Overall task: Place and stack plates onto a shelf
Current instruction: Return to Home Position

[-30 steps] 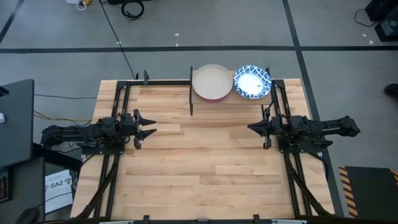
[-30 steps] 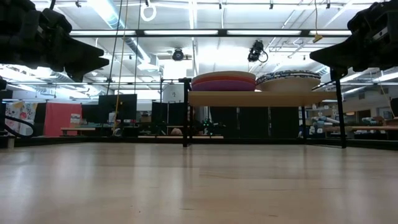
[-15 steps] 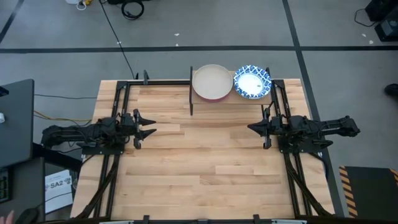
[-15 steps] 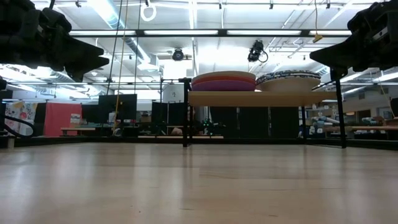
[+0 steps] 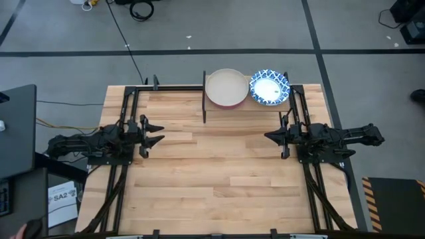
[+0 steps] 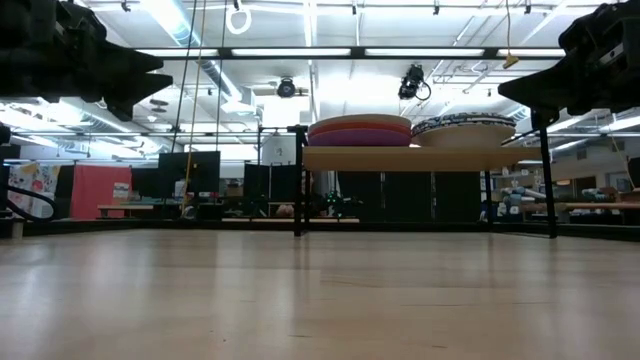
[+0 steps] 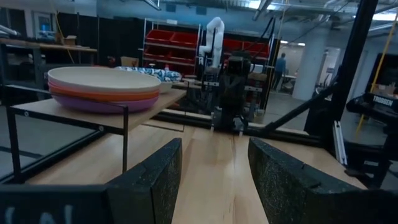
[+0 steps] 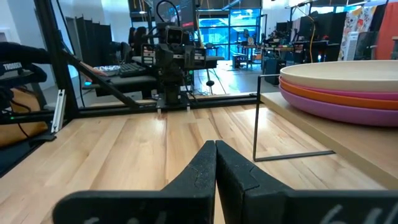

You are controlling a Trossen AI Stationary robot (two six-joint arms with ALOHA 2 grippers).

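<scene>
The wooden surface [image 5: 212, 186] runs from its near edge back past the two arms. They face each other across it at mid-depth, both raised off the wood.

Seen from above, the left gripper [image 5: 158, 133] sits at 9 o'clock from the surface's centre and points toward 3 o'clock. Its fingers [image 7: 152, 183] stand well apart with nothing between them, and the wood shows through the gap in the left wrist view. The right gripper [image 5: 268, 137] sits at 3 o'clock and points toward 9 o'clock. Its fingers [image 8: 199, 174] are pressed together along their length and hold nothing.

Beyond both arms, at the far edge of the surface between 12 and 1 o'clock, stands the shelf [image 6: 400, 158], a light-wood board on thin black legs. It carries two piles side by side, their rims close together.

The coloured stack [image 5: 226, 87] takes the board's 9 o'clock half. It has a cream-faced plate [image 7: 102, 78] on top, an orange plate [image 7: 102, 92] under it and a purple plate [image 7: 102, 102] at the bottom, all nested level.

The blue-rimmed stack [image 5: 269, 87] takes the 3 o'clock half, nearer the right arm. Its top plate is white in the middle with a blue pattern around the rim. How many plates it holds cannot be told.

Both grippers hang clear of the shelf.
</scene>
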